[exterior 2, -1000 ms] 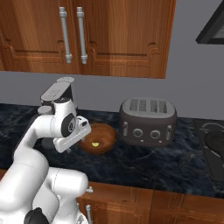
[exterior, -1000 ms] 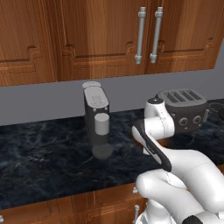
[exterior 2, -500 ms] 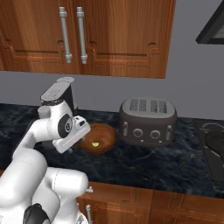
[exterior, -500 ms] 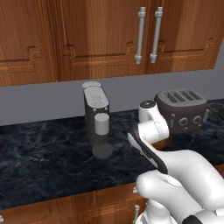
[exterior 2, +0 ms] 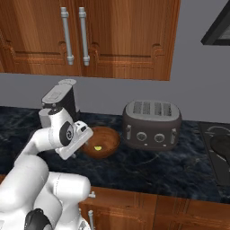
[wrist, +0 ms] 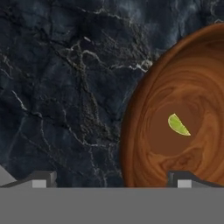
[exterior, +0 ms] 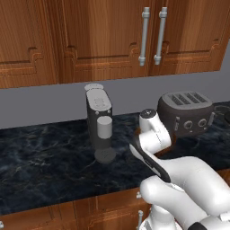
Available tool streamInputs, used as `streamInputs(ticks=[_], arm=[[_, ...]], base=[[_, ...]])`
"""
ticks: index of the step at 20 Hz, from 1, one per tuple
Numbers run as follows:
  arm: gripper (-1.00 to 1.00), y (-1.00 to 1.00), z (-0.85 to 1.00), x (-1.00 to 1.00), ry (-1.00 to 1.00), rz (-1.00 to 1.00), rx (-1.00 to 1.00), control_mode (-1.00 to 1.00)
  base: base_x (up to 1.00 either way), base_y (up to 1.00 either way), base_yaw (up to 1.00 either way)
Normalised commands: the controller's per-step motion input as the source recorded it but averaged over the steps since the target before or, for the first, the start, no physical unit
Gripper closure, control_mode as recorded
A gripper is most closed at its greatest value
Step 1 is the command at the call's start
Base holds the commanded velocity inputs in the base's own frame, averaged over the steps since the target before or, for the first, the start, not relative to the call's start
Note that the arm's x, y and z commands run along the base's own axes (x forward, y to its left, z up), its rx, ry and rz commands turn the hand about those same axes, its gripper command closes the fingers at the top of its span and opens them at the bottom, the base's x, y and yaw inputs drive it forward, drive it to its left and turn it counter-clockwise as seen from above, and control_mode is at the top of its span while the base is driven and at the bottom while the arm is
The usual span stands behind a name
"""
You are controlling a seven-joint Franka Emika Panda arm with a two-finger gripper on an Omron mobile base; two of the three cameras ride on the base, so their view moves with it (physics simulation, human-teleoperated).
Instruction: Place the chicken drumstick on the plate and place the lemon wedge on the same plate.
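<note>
At the far left of the left base view the dark marbled tabletop [exterior: 45, 152] lies bare under the wooden wall cabinets [exterior: 103, 36]. Further right stands a dark coffee machine [exterior: 99, 121] against the grey wall, a pale cylinder at its front and a round base plate below it. Right of that the white arm [exterior: 155, 134] bends forward over the tabletop, and behind it sits a dark four-slot toaster [exterior: 186, 112] with round knobs on its face.

In the right base view the coffee machine [exterior 2: 60, 96] is partly hidden behind the arm [exterior 2: 63, 134] at the left. Just right of the arm's wrist rests a round brown bowl [exterior 2: 101, 141], and inside it lies the lemon wedge [exterior 2: 97, 147], a tiny yellow-green piece near the bottom of the bowl. The toaster [exterior 2: 152, 124] stands just right of the bowl, close to it. A dark stove edge shows at the far right.

The hand view looks down on the tabletop [wrist: 57, 87] at the left and the bowl [wrist: 148, 109] at the right, with the lemon wedge [wrist: 178, 125] lying flat in its hollow. The gripper [wrist: 111, 177] is spread wide and holds nothing; one fingertip [wrist: 41, 178] hangs over bare tabletop, the other over the bowl's near rim.
</note>
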Motion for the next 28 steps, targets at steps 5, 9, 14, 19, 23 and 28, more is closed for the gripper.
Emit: streamInputs(ticks=[5,9,14,19,23,28], arm=[[-1.00,0.00,0.00,0.21,0.00,0.00,0.00,-1.00],[-1.00,0.00,-0.04,0.33,0.00,0.00,0.00,-1.00],[-1.00,0.00,-0.14,0.18,0.00,0.00,0.00,-1.00],[-1.00,0.00,-0.06,0.00,0.00,0.00,0.00,-1.00],[-1.00,0.00,-0.01,0.00,0.00,0.00,0.00,-1.00],[-1.00,0.00,0.00,0.00,0.00,0.00,0.00,-1.00]], base=[[0.00,0.00,0.00],[0.00,0.00,0.00],[0.00,0.00,0.00],[0.00,0.00,0.00],[0.00,0.00,0.00],[0.00,0.00,0.00]])
